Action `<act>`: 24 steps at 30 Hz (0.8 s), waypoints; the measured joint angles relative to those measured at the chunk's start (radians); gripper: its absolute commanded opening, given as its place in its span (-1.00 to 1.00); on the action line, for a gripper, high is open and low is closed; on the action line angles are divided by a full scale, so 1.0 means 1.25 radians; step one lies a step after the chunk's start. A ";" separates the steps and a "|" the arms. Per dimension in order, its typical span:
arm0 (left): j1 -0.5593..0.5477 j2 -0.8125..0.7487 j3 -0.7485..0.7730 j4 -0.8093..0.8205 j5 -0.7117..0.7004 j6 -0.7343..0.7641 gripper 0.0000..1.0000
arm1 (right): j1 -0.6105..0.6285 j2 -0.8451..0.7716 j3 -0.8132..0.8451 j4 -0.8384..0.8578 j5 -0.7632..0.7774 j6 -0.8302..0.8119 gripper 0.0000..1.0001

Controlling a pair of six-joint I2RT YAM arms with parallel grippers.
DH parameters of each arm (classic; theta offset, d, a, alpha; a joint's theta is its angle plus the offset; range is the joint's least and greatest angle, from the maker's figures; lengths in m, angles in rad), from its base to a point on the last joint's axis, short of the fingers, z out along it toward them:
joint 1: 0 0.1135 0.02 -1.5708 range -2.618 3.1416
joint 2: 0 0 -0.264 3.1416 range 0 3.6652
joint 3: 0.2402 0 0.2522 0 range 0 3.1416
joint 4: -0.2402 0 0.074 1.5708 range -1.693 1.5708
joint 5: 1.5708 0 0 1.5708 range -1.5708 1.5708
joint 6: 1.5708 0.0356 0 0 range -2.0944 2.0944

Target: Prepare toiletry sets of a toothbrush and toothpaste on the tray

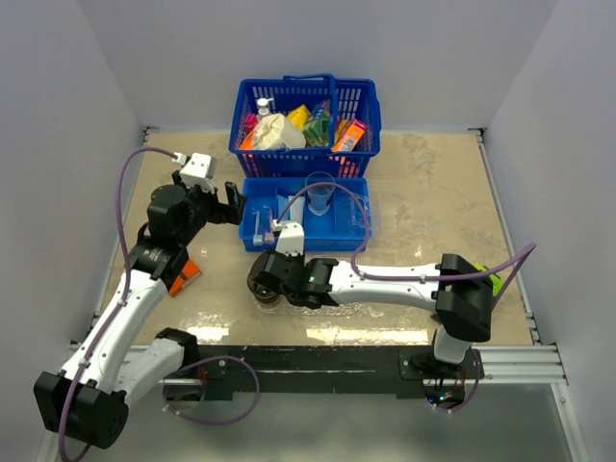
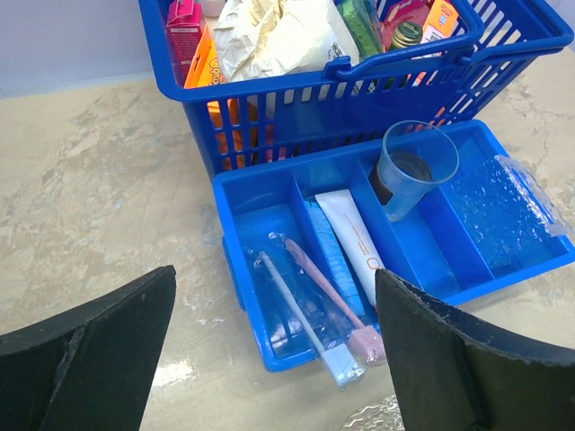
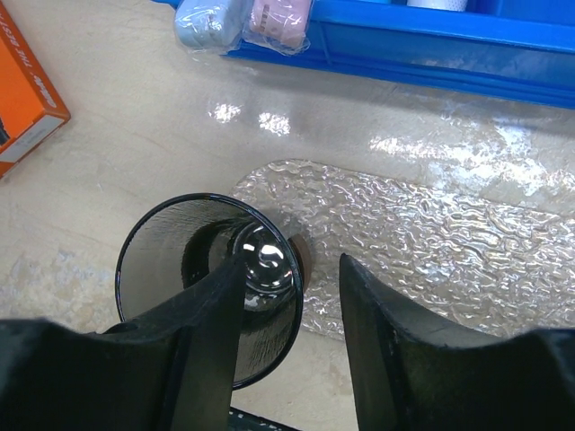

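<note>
The right hand [image 3: 292, 265] is hanging over the left end of the tray [image 3: 422, 242], released, with its fingers [image 3: 386, 341] standing apart; one finger is sitting over the mouth of a smoky cup [image 3: 162, 260] and the other outside it, so the rim is running between them with neither visibly pressing on it; the cup is standing upright at the tray's left edge, though whether its base is resting on the tray or just beside it I cannot tell; the tray is lying flat on the surface [image 3: 135, 117], just in front of the blue bin [image 3: 404, 45]; an orange box [image 3: 22, 99] is lying on the surface to the left

The left hand [image 2: 274, 274] is hovering just left of the bin, its fingers [image 2: 90, 350] spread wide and grasping nothing; the pink toothbrush [image 2: 323, 287] and the white toothbrush [image 2: 296, 314] are lying side by side in the bin's leftmost compartment, their heads poking over the near wall; the toothpaste [image 2: 355, 238], a white tube, is lying in the next compartment beside a pale blue pack [image 2: 328, 256]; a clear cup [image 2: 418, 171] is leaning in the third compartment; the blue basket [image 2: 269, 99] is standing just behind the bin, packed with goods
</note>
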 measured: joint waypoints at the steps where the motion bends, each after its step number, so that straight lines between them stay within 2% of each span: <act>1: -0.001 0.000 0.000 0.000 0.000 0.000 0.93 | 0.000 0.000 0.000 0.000 0.000 -0.002 0.03; 6: -0.003 0.000 0.000 0.000 0.000 0.000 0.93 | 0.000 0.000 0.000 0.005 0.000 -0.011 0.22; 11: -0.003 0.000 0.000 0.000 0.000 0.000 0.93 | 0.000 -0.009 -0.004 0.027 0.000 -0.021 0.26; 14: -0.003 0.000 0.000 0.000 0.000 0.000 0.93 | 0.000 -0.034 -0.020 0.042 0.000 -0.026 0.28; 20: -0.003 0.000 0.000 0.000 0.000 0.000 0.93 | 0.000 -0.137 -0.065 0.051 0.022 -0.028 0.44; 24: -0.003 0.000 0.000 0.000 0.000 0.000 0.93 | -0.009 -0.206 -0.075 0.055 0.034 -0.053 0.37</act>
